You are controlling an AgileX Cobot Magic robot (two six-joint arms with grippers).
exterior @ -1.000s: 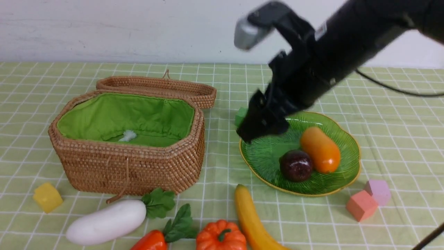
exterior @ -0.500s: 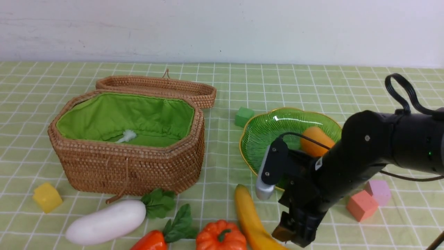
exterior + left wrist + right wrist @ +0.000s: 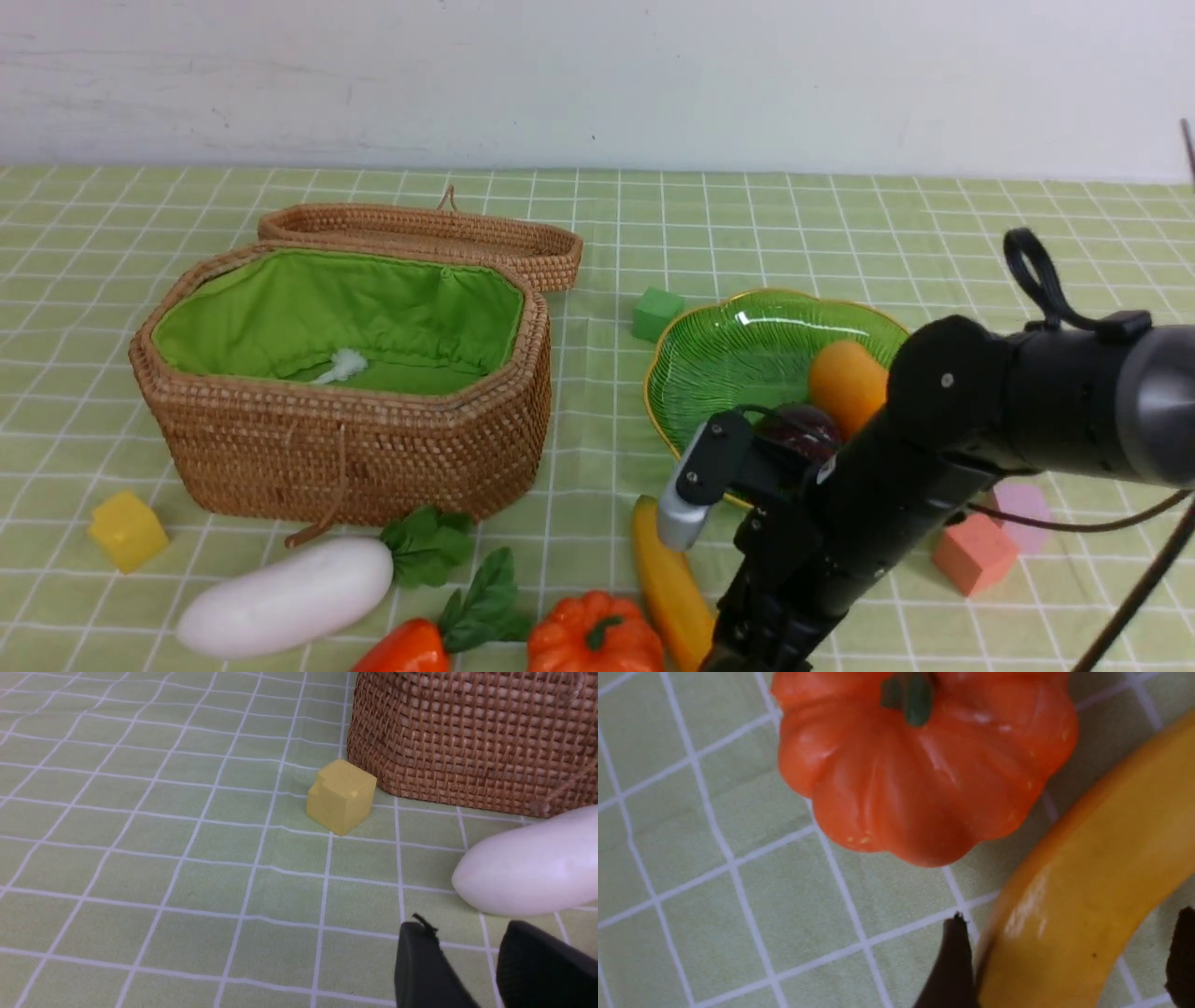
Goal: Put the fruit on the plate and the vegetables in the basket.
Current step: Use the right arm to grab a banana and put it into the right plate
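Far left on the green checked tablecloth [image 3: 840,233] sits 1 yellow cube [image 3: 128,530], near the left end of the basket [image 3: 355,448] but not touching it. The left gripper [image 3: 467,928] hovers low over the cloth near this cube; its 2 black fingers [image 3: 420,966] stand apart with bare cloth between them and hold nothing. The basket is open, its green lining showing and a small white tuft [image 3: 344,366] lying inside; the lid [image 3: 420,233] lies flat behind it. In front of the basket the white radish [image 3: 285,597] lies on the cloth, leaves pointing right. Next come the carrot [image 3: 401,649], cut off by the front view's lower edge, and the pumpkin [image 3: 595,639] just beside it. All 3 vegetables are outside the basket.

Right of the pumpkin the banana [image 3: 665,569] lies on the cloth, just in front of the plate [image 3: 738,364]. The right gripper [image 3: 1071,914] is down over the banana, jaws spread wide with 1 finger on each side of it; 1 finger sits against the fruit, the other shows a gap, so it is not clamped. Behind, 1 green cube [image 3: 656,313] sits just beside the plate's left rim. On the plate rest the mangosteen [image 3: 808,427] and the mango [image 3: 845,383], side by side. Far right, 1 pink cube [image 3: 971,555] and 1 lilac cube [image 3: 1022,504] sit together
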